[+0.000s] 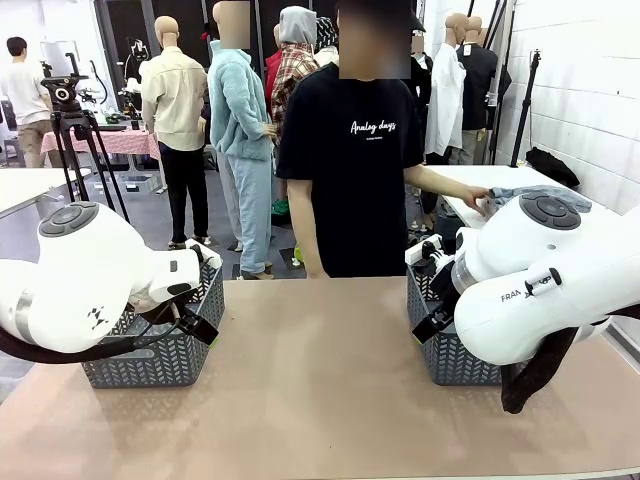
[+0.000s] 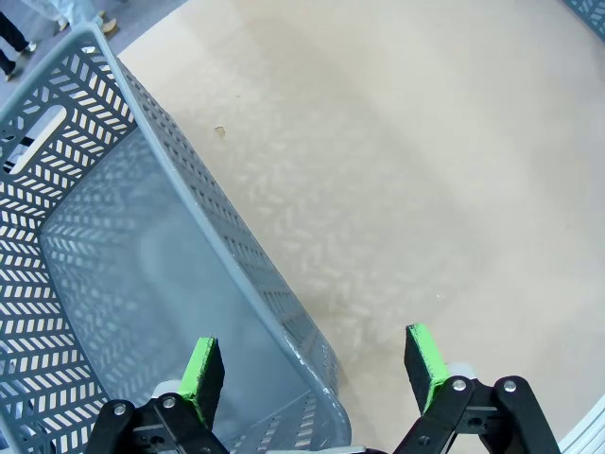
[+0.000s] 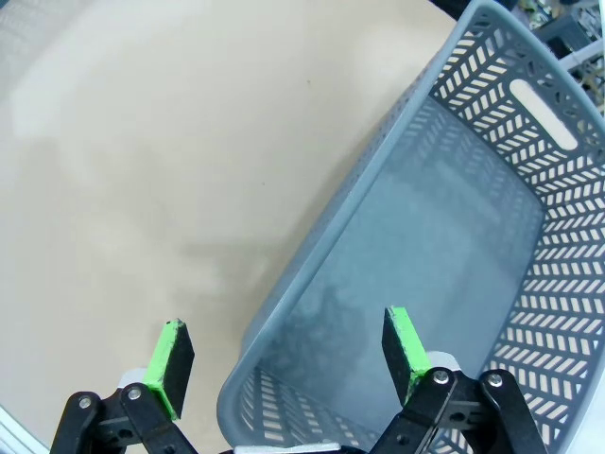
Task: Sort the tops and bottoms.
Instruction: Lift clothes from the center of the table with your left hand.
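While the person's hand (image 1: 478, 198) touches a crumpled grey-blue garment (image 1: 535, 192) on the far white worktop (image 1: 505, 176), the left fingers (image 2: 201, 376) gape empty. So do the right fingers (image 3: 405, 342).

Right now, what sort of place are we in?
Probably a robot lab: a white left arm and right arm at a plain table, a grey left basket and right basket, and a camera tripod behind.

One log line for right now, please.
left hand open over left basket rim | right hand open over right basket rim | both baskets empty | person reaching to side table
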You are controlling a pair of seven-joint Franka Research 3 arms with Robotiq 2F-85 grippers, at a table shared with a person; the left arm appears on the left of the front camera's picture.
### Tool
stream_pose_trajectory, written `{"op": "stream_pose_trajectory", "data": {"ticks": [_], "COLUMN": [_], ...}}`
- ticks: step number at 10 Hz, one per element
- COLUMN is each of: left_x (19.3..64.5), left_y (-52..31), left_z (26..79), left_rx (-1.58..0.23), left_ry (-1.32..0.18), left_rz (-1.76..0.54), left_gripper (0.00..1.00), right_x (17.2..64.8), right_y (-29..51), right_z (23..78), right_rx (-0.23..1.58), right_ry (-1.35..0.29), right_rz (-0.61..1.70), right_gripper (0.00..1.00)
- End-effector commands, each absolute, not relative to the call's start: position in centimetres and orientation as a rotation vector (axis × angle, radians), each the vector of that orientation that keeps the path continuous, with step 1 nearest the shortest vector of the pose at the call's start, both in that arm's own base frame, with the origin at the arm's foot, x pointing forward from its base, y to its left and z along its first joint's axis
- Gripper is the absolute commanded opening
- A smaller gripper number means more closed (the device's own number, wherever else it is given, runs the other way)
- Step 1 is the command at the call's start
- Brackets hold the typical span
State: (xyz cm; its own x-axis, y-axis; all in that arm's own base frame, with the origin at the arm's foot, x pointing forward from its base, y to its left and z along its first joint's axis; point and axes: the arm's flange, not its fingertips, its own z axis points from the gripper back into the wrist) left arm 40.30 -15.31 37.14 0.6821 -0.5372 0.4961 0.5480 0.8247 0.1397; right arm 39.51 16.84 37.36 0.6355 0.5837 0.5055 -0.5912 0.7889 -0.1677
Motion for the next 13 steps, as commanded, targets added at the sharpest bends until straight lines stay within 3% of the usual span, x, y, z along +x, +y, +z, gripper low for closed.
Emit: {"op": "stream_pose_trajectory", "data": {"ticks": [1, 5, 13], "left_x": [40.4, 39.3, 39.8], "left_y": [-15.2, -15.5, -15.4], "left_z": [37.1, 40.1, 40.5], "left_rx": [-0.021, 0.029, 0.010], "left_ry": [-0.550, -0.606, -0.617], "left_rz": [-0.605, -0.609, -0.628], "left_gripper": [1.00, 1.00, 1.00], "right_x": [39.5, 37.7, 39.0], "right_y": [16.8, 16.6, 16.8], "right_z": [37.4, 40.5, 41.3], "right_rx": [0.015, 0.005, 0.011], "right_ry": [-0.572, -0.645, -0.661], "right_rz": [0.669, 0.652, 0.663], "right_gripper": [1.00, 1.00, 1.00]}}
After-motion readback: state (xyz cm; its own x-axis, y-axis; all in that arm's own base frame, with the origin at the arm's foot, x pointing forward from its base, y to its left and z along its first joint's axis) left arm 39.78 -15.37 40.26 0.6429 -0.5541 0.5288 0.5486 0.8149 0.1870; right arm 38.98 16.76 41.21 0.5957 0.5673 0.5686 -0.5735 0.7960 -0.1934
